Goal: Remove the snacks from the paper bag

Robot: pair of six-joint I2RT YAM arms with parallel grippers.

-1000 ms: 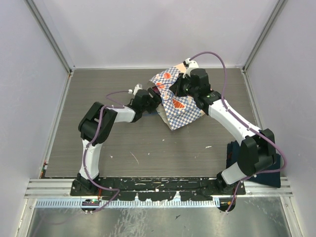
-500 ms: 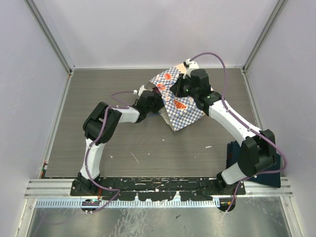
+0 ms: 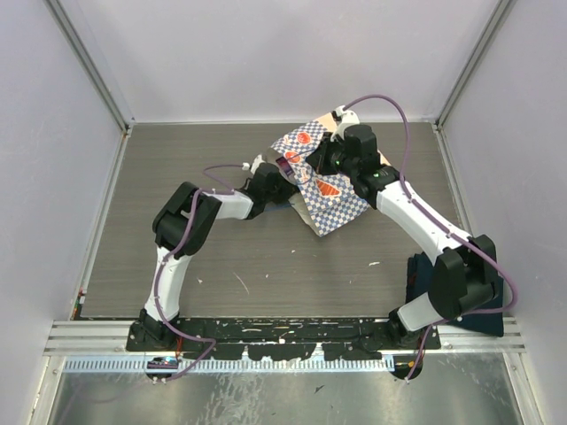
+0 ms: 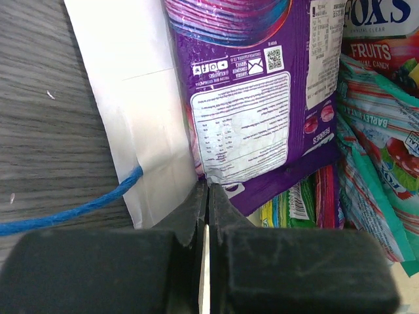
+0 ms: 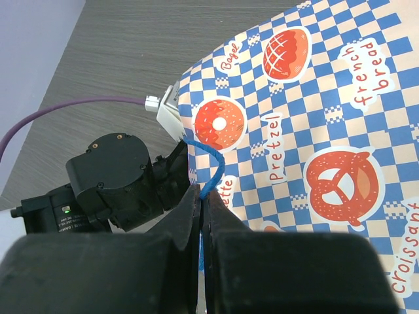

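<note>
The paper bag (image 3: 330, 200) lies on its side at the back middle of the table, its checkered print (image 5: 314, 131) facing up. My right gripper (image 5: 201, 193) is shut on the bag's blue cord handle (image 5: 213, 163) and holds the mouth up. My left gripper (image 4: 208, 191) is inside the mouth, shut on the lower edge of a purple snack packet (image 4: 249, 85). Beside that packet lie a teal one (image 4: 380, 157), a green one (image 4: 294, 204) and a red-labelled one (image 4: 383, 39). In the top view, the left gripper (image 3: 282, 173) meets the bag opening.
A dark blue cloth (image 3: 461, 301) lies by the right arm's base at the near right. The other blue cord handle (image 4: 65, 212) trails over the grey table (image 3: 221, 257). Pale walls close in the table on three sides.
My left gripper has pushed further into the bag mouth and closed from wide open onto the purple packet's edge. The right gripper still holds the cord handle, shifted slightly.
</note>
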